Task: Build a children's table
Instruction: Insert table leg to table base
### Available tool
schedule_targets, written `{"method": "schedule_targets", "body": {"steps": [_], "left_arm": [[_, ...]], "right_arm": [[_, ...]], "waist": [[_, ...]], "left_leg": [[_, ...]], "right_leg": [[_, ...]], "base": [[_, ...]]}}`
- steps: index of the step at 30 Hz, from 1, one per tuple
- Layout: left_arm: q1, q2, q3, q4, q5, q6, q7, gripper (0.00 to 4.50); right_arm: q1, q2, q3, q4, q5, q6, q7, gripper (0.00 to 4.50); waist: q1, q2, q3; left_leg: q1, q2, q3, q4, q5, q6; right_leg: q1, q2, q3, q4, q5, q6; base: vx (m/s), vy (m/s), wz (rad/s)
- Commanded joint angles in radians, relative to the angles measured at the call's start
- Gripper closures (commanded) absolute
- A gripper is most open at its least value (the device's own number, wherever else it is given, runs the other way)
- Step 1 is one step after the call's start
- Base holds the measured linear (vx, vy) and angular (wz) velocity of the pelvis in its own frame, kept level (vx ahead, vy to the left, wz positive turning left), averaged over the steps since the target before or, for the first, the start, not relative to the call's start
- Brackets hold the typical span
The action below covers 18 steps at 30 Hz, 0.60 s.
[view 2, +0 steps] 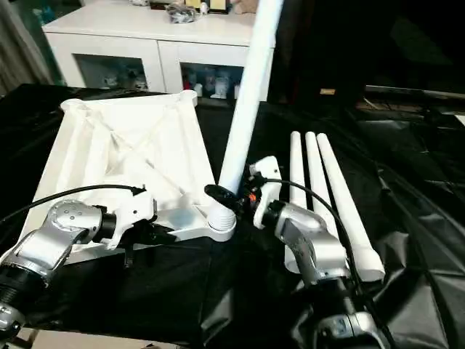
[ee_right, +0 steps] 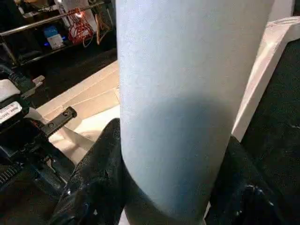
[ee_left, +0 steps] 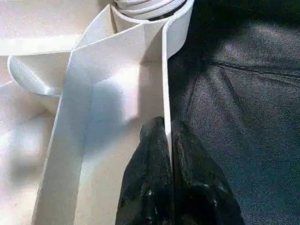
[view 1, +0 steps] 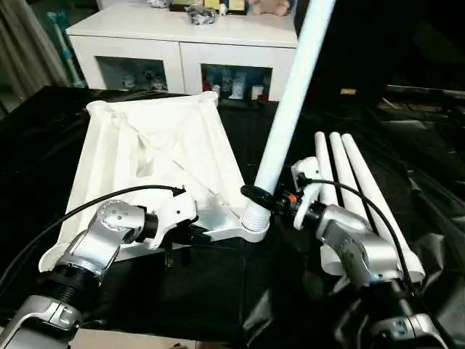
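Light falls from above; the tabletop (view 1: 156,156) glares, the black cloth (view 1: 218,291) shines (creases glint), and the close leg (ee_right: 187,93) blurs.

The tabletop (view 1: 156,156) was laid underside up on the black sheet (view 1: 218,305), and everything else is placed from it. 1 leg (view 1: 290,109) was stood in the tabletop's near right corner socket (view 1: 251,222), tilted to the right. The right gripper (view 1: 263,198) was closed around that leg just above the socket. The left gripper (ee_left: 168,154) was clamped on the tabletop's near rim, left of the socket. 3 legs (view 1: 352,193) were laid side by side on the sheet to the right of the tabletop. A cabinet (view 1: 182,51) was set behind the tabletop's far edge.
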<state>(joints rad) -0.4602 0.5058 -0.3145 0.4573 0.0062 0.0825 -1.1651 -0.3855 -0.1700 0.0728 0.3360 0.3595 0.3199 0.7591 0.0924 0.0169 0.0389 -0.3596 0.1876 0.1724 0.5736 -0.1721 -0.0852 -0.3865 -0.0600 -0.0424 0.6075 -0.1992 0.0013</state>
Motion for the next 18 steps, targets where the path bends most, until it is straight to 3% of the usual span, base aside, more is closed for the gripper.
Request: {"method": "schedule_targets", "body": {"steps": [1, 2, 3, 6, 7, 8, 10, 11, 12, 15, 16, 18], "left_arm": [[-0.012, 0.0, 0.013, -0.015, -0.014, -0.023, 0.009, 4.5], [-0.012, 0.0, 0.013, -0.015, -0.014, -0.023, 0.009, 4.5], [-0.013, 0.001, 0.013, -0.014, -0.014, -0.022, 0.008, 4.5], [-0.014, 0.001, 0.012, -0.015, -0.014, -0.02, 0.006, 4.5], [-0.015, 0.002, 0.012, -0.016, -0.013, -0.019, 0.005, 4.5], [-0.017, 0.002, 0.013, -0.015, -0.013, -0.017, 0.003, 4.5], [-0.018, 0.002, 0.013, -0.014, -0.012, -0.017, 0.003, 4.5], [-0.02, 0.003, 0.013, -0.012, -0.011, -0.018, 0.001, 4.5], [-0.022, 0.004, 0.013, -0.009, -0.009, -0.019, -0.002, 4.5], [-0.024, 0.006, 0.013, -0.007, -0.007, -0.021, -0.007, 4.5], [-0.024, 0.007, 0.012, -0.006, -0.007, -0.021, -0.009, 4.5], [-0.026, 0.009, 0.011, -0.004, -0.005, -0.023, -0.013, 4.5]], "right_arm": [[0.082, -0.019, 0.014, 0.069, -0.061, 0.044, -0.041, 2.66], [0.082, -0.019, 0.014, 0.069, -0.061, 0.044, -0.041, 2.66], [0.097, -0.014, 0.015, 0.057, -0.06, 0.041, -0.047, 2.66], [0.109, -0.01, 0.019, 0.049, -0.061, 0.037, -0.052, 2.66], [0.118, -0.009, 0.024, 0.042, -0.066, 0.031, -0.056, 2.66], [0.125, -0.002, 0.02, 0.036, -0.059, 0.024, -0.066, 2.66], [0.128, 0.004, 0.014, 0.032, -0.053, 0.018, -0.073, 2.66], [0.133, 0.014, 0.002, 0.028, -0.044, 0.011, -0.086, 2.66], [0.139, 0.023, -0.009, 0.025, -0.033, 0.009, -0.092, 2.66], [0.147, 0.031, -0.02, 0.021, -0.024, 0.009, -0.098, 2.66], [0.149, 0.032, -0.022, 0.021, -0.023, 0.009, -0.1, 2.66], [0.153, 0.033, -0.024, 0.019, -0.023, 0.007, -0.104, 2.66]], "waist": [[-0.004, 0.015, -0.029], [-0.006, 0.011, -0.028], [-0.005, 0.015, -0.028], [-0.004, 0.016, -0.032], [-0.004, 0.018, -0.033], [-0.002, 0.027, -0.032], [-0.004, 0.021, -0.03], [-0.003, 0.033, -0.029], [-0.005, 0.028, -0.029], [-0.005, 0.027, -0.029], [-0.004, 0.037, -0.028], [-0.005, 0.035, -0.028]], "left_leg": [[0.026, 0.041, -0.028, -0.086, -0.48, -0.026], [0.028, 0.041, -0.028, -0.087, -0.489, -0.026], [0.029, 0.041, -0.029, -0.087, -0.492, -0.026], [0.027, 0.043, -0.027, -0.093, -0.466, -0.023], [0.025, 0.044, -0.027, -0.095, -0.456, -0.022], [0.023, 0.044, -0.027, -0.097, -0.446, -0.023], [0.024, 0.043, -0.025, -0.098, -0.452, -0.022], [0.025, 0.043, -0.027, -0.097, -0.465, -0.026], [0.025, 0.043, -0.026, -0.098, -0.469, -0.026], [0.024, 0.044, -0.029, -0.1, -0.47, -0.025], [0.025, 0.044, -0.03, -0.101, -0.473, -0.027], [0.024, 0.044, -0.027, -0.101, -0.477, -0.028]], "right_leg": [[-0.005, -0.087, 0.048, -0.12, -0.597, -0.094], [-0.005, -0.085, 0.047, -0.122, -0.606, -0.089], [-0.006, -0.085, 0.047, -0.122, -0.607, -0.089], [0.003, -0.084, 0.047, -0.119, -0.544, -0.103], [0.004, -0.084, 0.047, -0.118, -0.526, -0.108], [0.005, -0.084, 0.047, -0.116, -0.499, -0.115], [0.004, -0.082, 0.047, -0.118, -0.495, -0.119], [0.004, -0.086, 0.047, -0.118, -0.509, -0.121], [0.004, -0.084, 0.047, -0.121, -0.513, -0.12], [0.007, -0.085, 0.046, -0.12, -0.524, -0.115], [0.006, -0.084, 0.047, -0.119, -0.516, -0.118], [0.006, -0.084, 0.048, -0.119, -0.496, -0.127]], "base": [[0.0, 0.0, 0.0], [0.0, 0.0, 0.0], [0.0, 0.0, 0.0], [0.0, 0.0, 0.0], [0.0, 0.0, 0.0], [0.0, 0.0, 0.0], [0.0, 0.0, 0.0], [0.0, 0.0, 0.0], [0.0, 0.0, 0.0], [0.0, 0.0, 0.0], [0.0, 0.0, 0.0], [0.0, 0.0, 0.0]]}}
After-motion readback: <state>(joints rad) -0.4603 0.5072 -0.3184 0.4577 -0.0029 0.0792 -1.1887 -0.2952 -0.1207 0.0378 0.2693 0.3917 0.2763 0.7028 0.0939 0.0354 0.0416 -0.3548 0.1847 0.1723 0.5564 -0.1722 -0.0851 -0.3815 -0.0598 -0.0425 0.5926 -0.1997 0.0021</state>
